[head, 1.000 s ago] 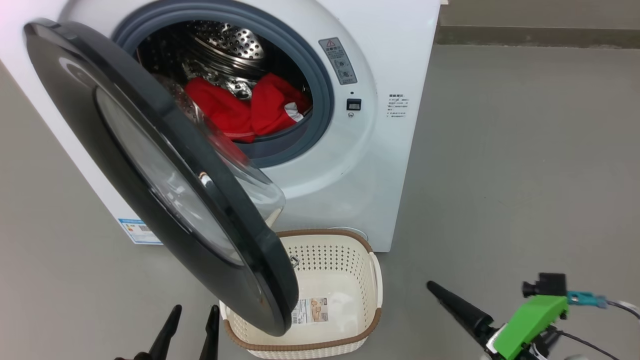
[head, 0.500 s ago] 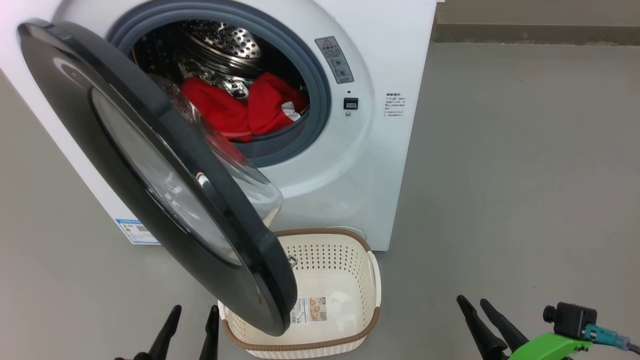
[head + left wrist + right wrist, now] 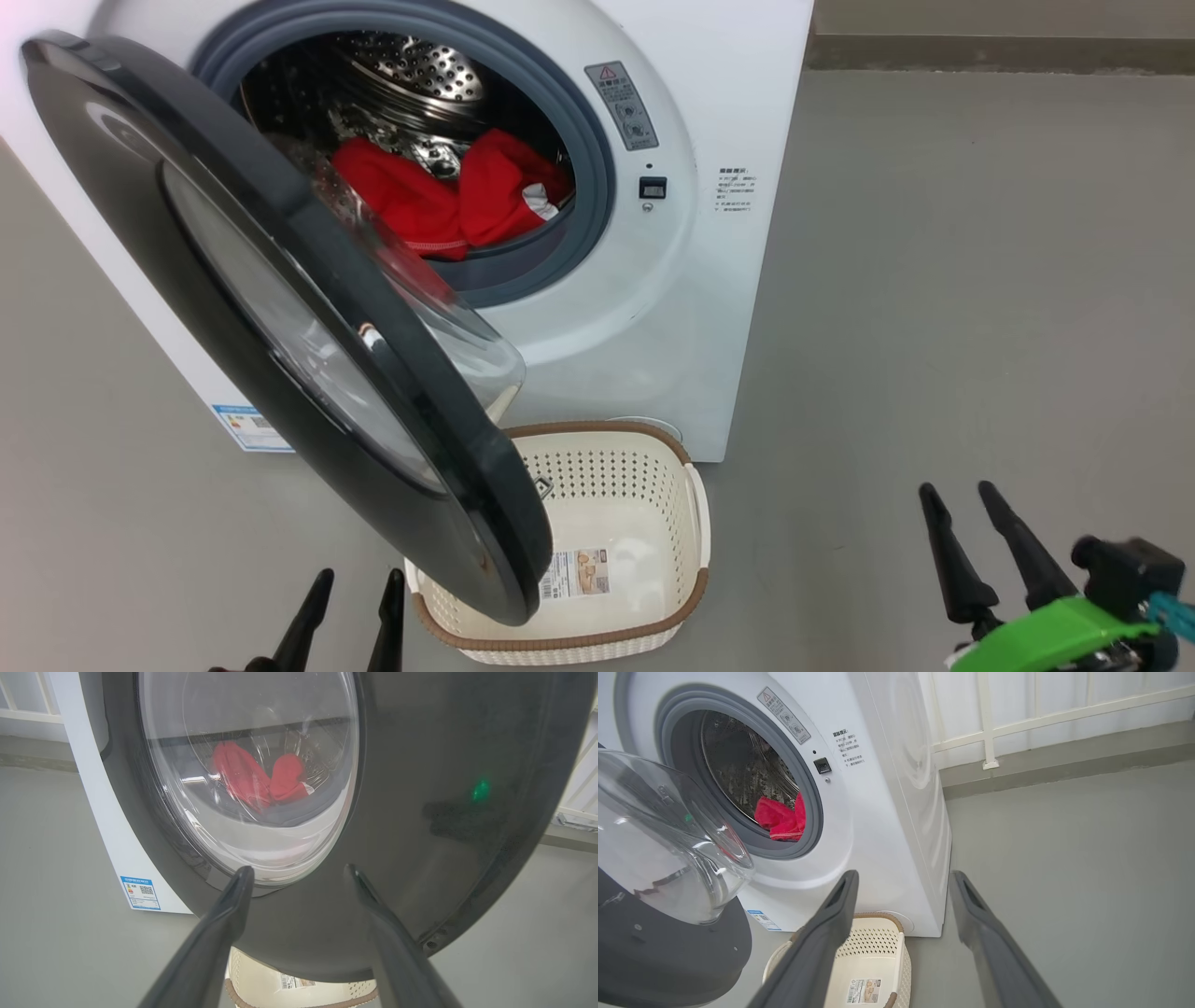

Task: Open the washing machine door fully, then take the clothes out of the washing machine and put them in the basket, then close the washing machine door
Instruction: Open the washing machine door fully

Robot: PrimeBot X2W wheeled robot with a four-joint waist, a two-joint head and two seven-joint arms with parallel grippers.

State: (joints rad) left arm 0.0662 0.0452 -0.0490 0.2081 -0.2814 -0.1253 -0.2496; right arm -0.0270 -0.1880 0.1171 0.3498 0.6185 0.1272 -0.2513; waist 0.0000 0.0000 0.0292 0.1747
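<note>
Standing white and boxy on the grey floor [image 3: 980,280], the washing machine [image 3: 709,308] has its mouth exposed, with the grey rubber ring [image 3: 597,177] and the perforated steel drum [image 3: 420,75] open to the head view. The washing machine door [image 3: 233,308] is unlatched and swung well out on its left-hand hinge. Its glossy black outer face turns toward the robot's left side, and its glass bowl [image 3: 467,345] bulges back toward the machine. I judge the first step mostly done but not finished: the door stands at a slant rather than folded back, and its lower edge hangs over the left part of the basket [image 3: 644,523].

That cream basket sits on the floor just in front of the machine, below the opening. Nothing is in it, and the sticker [image 3: 576,572] on its bottom shows plainly. The clothes [image 3: 420,201], a red heap with a bit of white, all lie inside the drum at its lower front, so the unloading has not begun, and the closing of the door comes after that.

The left pincer [image 3: 359,574] is at the bottom of the head view, near the door's lower rim, jaws spread wide and holding nothing. The right pincer [image 3: 954,487] is well to the right over bare floor, likewise wide open and empty, apart from door, basket and clothes.
</note>
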